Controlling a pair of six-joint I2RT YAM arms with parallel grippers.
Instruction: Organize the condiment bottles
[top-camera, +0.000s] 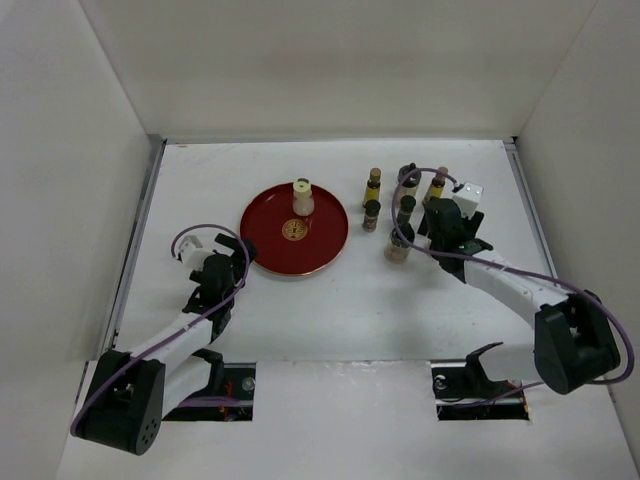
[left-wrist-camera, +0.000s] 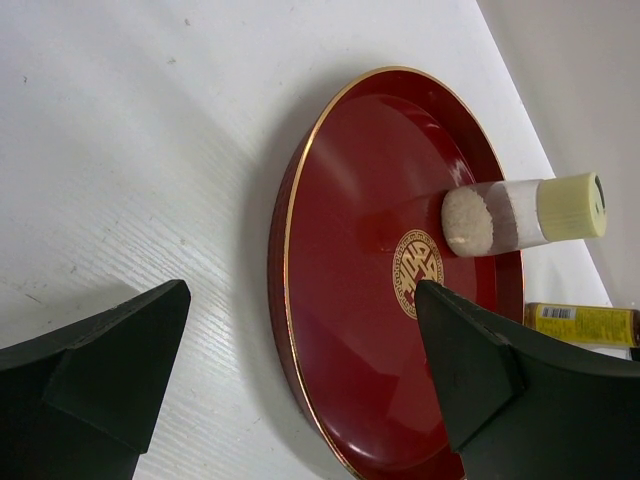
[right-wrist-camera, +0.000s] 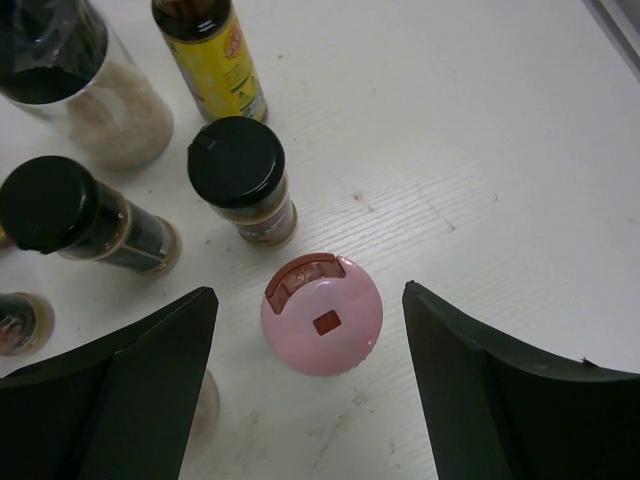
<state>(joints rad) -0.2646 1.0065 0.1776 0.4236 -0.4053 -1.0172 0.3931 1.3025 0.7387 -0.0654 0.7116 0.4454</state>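
Right hand (right-wrist-camera: 310, 305) open above pink-capped bottle (right-wrist-camera: 322, 315), upright on desk (right-wrist-camera: 450, 150), not gripping. Could knock black-capped jar (right-wrist-camera: 237, 165) just beside when closing, or tip bottle if gripped off-centre.

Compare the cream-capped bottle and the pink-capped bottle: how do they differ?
Cap: the cream-capped bottle has a pale cream cap, the pink-capped bottle a pink one. Place: the cream-capped bottle stands alone on the red tray; the pink-capped bottle stands on the table beside other bottles. Only the pink-capped bottle sits between the open fingers of the right gripper, untouched. Both stand upright.
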